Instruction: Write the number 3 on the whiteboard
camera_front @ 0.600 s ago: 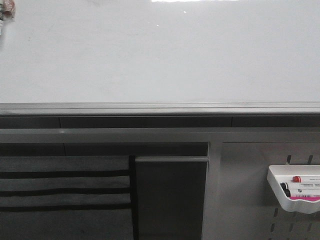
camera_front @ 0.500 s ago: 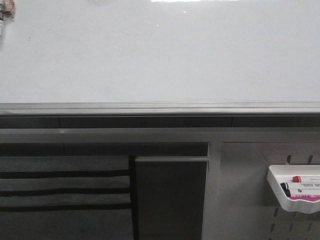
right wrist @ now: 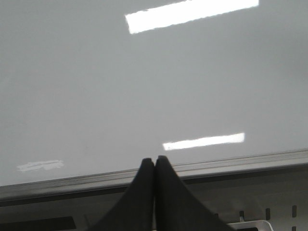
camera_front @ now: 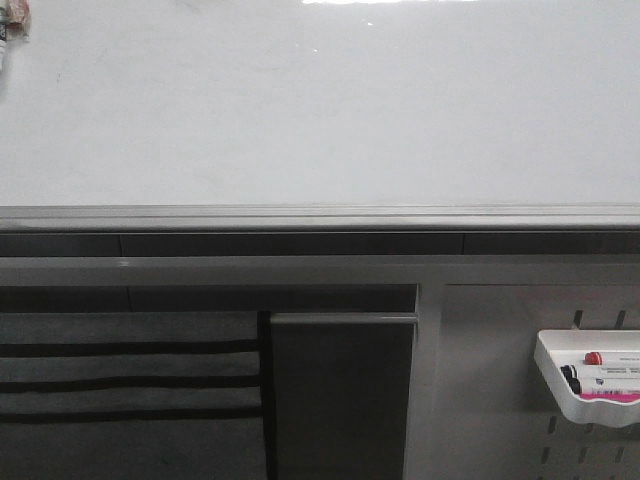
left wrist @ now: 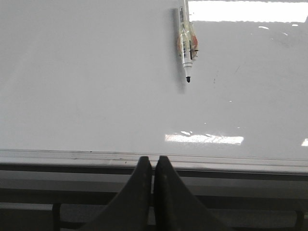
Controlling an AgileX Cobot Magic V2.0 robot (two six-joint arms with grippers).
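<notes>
The whiteboard point(camera_front: 320, 110) fills the upper front view, glossy white with a grey frame edge point(camera_front: 320, 215); no number 3 or any ink shows on it. A clear marker point(left wrist: 185, 41) with its black tip bared lies against the board in the left wrist view, and only its end shows at the top left of the front view point(camera_front: 6, 30). My left gripper point(left wrist: 153, 159) is shut and empty at the board's lower frame, well apart from the marker. My right gripper point(right wrist: 154, 159) is shut and empty at the same frame edge. Neither gripper shows in the front view.
A white tray point(camera_front: 560, 395) with a red-capped and a black-capped marker point(camera_front: 600, 375) hangs on the grey perforated panel point(camera_front: 490, 400) at the lower right. A dark grey panel point(camera_front: 340, 400) and black-striped grey fabric point(camera_front: 130, 380) lie below the board.
The marker end at the top left edge of the front view has shifted slightly. Nothing else has visibly changed.
</notes>
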